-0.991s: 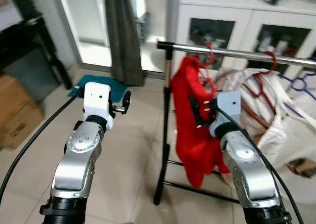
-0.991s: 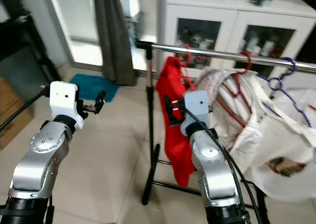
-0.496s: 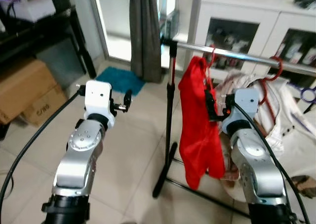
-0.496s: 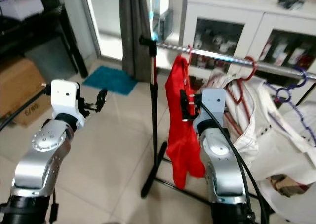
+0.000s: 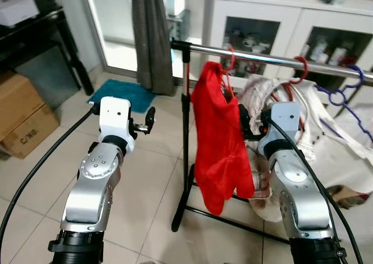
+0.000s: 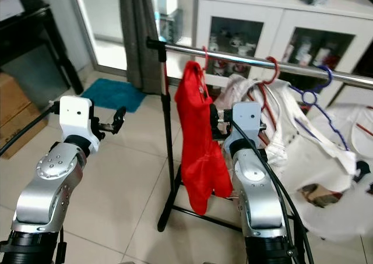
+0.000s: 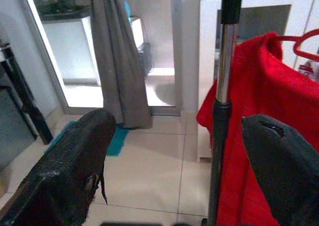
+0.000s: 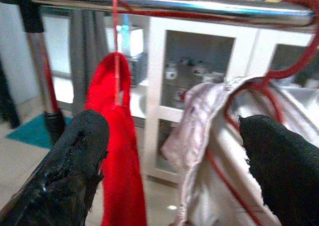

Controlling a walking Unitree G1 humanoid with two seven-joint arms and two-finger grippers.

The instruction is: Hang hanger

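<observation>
On the silver metal clothes rail (image 5: 274,59) hangs a red garment on a red hanger (image 5: 218,130); right gripper (image 8: 174,161) at three o'clock beside it, fingers apart; left gripper (image 7: 174,171) at nine o'clock, fingers apart too.

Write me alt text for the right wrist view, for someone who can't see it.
A red garment hangs from a red hanger hooked over a silver rail. Beside it, pale clothing hangs on another red hanger. The right tool's two black fingers stand open in the foreground, with a white cabinet behind.

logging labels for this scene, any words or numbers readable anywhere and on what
Cardboard box on the floor at the robot's left: dark print on its side, reading roughly "C/NG".
Items behind the glass doors of the white cabinet: too small to read.
Nothing else carries text.
</observation>
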